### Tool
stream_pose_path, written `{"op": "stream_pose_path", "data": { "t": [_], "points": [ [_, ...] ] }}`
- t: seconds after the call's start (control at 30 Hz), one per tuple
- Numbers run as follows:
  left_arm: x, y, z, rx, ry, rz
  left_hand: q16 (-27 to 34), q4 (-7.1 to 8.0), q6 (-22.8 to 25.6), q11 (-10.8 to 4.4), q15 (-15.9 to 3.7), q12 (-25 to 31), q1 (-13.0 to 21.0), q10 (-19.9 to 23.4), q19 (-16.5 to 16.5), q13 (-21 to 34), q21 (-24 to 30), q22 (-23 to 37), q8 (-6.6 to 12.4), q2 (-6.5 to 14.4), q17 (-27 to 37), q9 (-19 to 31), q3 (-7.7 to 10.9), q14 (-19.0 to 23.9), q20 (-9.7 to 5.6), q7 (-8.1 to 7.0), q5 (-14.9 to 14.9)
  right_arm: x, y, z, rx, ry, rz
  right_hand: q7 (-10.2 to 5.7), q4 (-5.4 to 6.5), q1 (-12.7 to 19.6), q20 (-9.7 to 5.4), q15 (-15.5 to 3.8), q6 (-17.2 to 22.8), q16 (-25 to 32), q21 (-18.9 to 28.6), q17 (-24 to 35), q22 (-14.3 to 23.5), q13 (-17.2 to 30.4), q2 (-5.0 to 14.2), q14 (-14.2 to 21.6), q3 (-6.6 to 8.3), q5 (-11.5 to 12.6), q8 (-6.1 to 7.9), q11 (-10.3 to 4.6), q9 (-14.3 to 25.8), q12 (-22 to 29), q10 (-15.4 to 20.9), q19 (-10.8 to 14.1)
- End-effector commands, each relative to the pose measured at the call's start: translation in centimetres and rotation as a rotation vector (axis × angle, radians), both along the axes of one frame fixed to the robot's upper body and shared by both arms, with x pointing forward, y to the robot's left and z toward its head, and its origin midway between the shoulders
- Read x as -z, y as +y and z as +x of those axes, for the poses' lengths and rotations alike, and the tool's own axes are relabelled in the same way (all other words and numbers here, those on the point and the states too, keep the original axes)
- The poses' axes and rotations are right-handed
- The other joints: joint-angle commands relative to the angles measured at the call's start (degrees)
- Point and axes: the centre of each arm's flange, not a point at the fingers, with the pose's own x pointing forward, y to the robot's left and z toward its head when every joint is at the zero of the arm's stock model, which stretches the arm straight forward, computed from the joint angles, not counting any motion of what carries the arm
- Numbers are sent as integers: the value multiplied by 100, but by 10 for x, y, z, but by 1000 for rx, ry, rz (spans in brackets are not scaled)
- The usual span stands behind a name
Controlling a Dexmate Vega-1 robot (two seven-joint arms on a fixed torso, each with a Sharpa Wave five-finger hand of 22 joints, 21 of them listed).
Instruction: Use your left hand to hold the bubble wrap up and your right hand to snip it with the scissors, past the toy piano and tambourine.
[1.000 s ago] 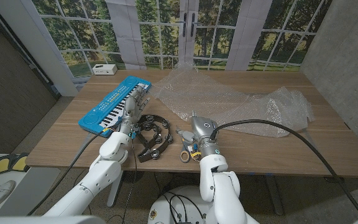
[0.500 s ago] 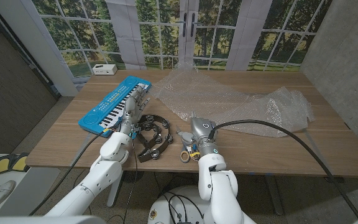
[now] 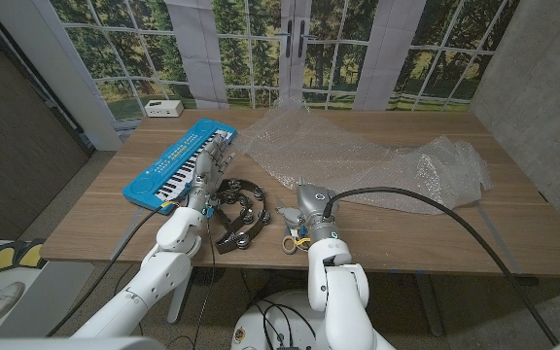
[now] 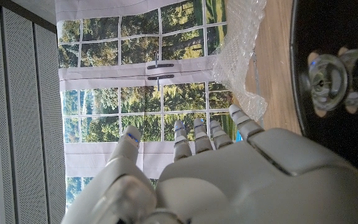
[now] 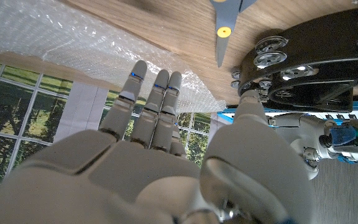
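The clear bubble wrap [image 3: 358,156] lies crumpled across the far and right part of the table; it also shows as bubble wrap [image 5: 73,43] and bubble wrap [image 4: 241,56]. The scissors [image 3: 288,231] with grey handles lie near the front edge, blades [image 5: 224,25] pointing away. My right hand [image 3: 311,202] hovers just right of them, fingers [image 5: 157,102] straight and apart, holding nothing. My left hand [image 3: 212,160] stands between the blue toy piano [image 3: 175,165] and the black tambourine [image 3: 236,209], fingers [image 4: 194,140] spread and empty.
The tambourine [image 5: 303,56] lies right beside the scissors. A small white box [image 3: 163,108] sits at the table's far left corner. Bare wood [image 3: 426,233] stretches along the front right. Windows stand behind the table.
My right hand has hardly moved, still beside the scissors. The left hand, the wrap and the scissors have not moved.
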Motion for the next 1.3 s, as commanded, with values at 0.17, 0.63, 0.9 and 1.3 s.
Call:
{"op": "stream_pose_path", "data": {
  "t": [0.17, 0.63, 0.9, 1.3],
  "points": [
    [1, 0, -2, 5, -2, 1, 1, 7, -40, -18, -22, -23, 21, -6, -30, 4, -5, 16, -18, -21, 17, 21, -7, -51, -13, 11, 35, 2, 3, -2, 21, 26, -24, 389, -6, 63, 42, 62, 33, -8, -12, 39, 25, 20, 23, 11, 39, 19, -16, 27, 15, -17, 56, 17],
    [2, 1, -5, 9, 0, 3, 0, 7, -47, -14, -23, -26, 24, -14, -33, 4, -6, 16, -17, -15, 17, 20, -5, -52, -12, 16, 36, 4, 5, -1, 77, 12, -3, 428, 76, -134, 25, 34, 102, 12, 55, -44, 25, 20, -91, 358, -54, 9, -15, 51, 14, 19, 298, 281],
    [1, 2, -5, 9, -3, 4, 0, 7, -60, -24, -20, -27, 25, -17, -32, 4, -5, 16, -21, -15, 17, 20, -6, -53, -12, 24, 36, 8, 7, 1, 91, 0, -6, 431, 55, -113, 44, 33, 144, 11, 32, -56, 25, 19, -124, 423, -60, 29, -8, 0, 15, 18, 348, 256],
    [2, 1, -6, 10, -1, 0, 0, 6, -62, -16, -23, -28, 26, -19, -31, 4, -5, 16, -19, -13, 16, 19, -6, -55, -9, 29, 36, 13, 8, 8, 101, 16, -25, 435, 80, -143, 61, -10, 173, 5, 15, -50, 26, 37, -93, 462, -56, 46, -10, -11, 15, 22, 396, 250]
  ]
}}
